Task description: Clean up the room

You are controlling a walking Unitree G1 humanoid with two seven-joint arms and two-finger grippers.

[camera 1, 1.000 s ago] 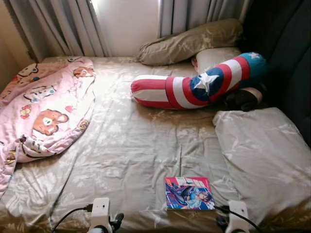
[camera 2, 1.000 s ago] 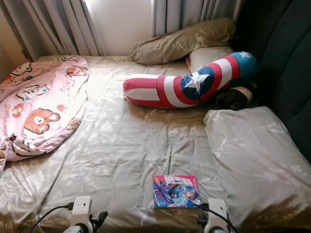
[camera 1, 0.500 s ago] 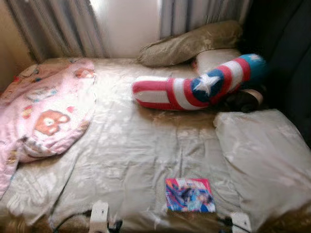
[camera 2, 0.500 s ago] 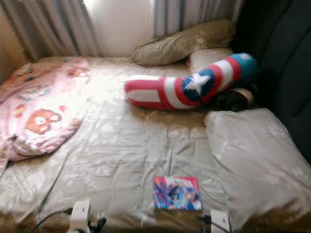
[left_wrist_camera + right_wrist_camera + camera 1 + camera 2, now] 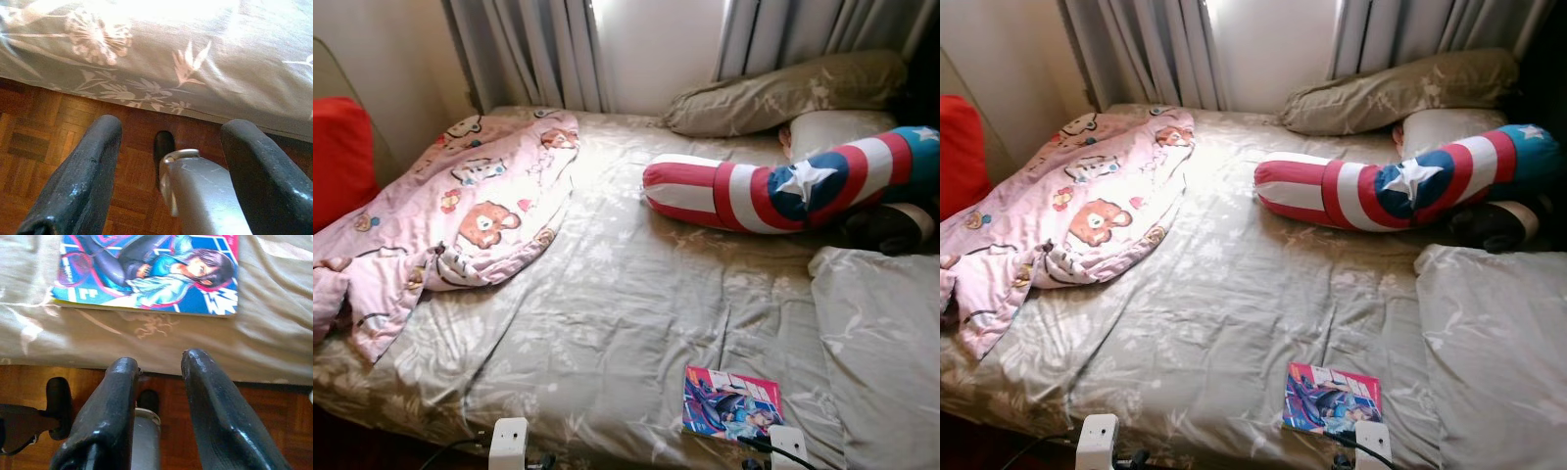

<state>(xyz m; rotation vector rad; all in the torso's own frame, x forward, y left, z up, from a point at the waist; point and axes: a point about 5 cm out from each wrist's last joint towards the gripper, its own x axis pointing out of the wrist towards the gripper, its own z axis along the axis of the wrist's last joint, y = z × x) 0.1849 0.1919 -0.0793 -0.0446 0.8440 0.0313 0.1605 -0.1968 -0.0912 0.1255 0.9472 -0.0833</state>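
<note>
**Comic book at near edge of bed, both grippers low and empty**

Nearest, above the parquet floor (image 5: 44,147): left gripper (image 5: 168,161) with fingers spread wide, holding nothing, before the hanging edge of the bed (image 5: 607,323). Right gripper (image 5: 159,382) with fingers a little apart, also empty, just short of the comic book (image 5: 731,403) lying flat at the bed's near edge. Beside it, to the right, a grey pillow (image 5: 886,352). Further left, a crumpled pink blanket (image 5: 460,220) with bear prints. Beyond, a red, white and blue bolster (image 5: 773,191), another pillow (image 5: 783,93) and curtains (image 5: 533,49).
</note>
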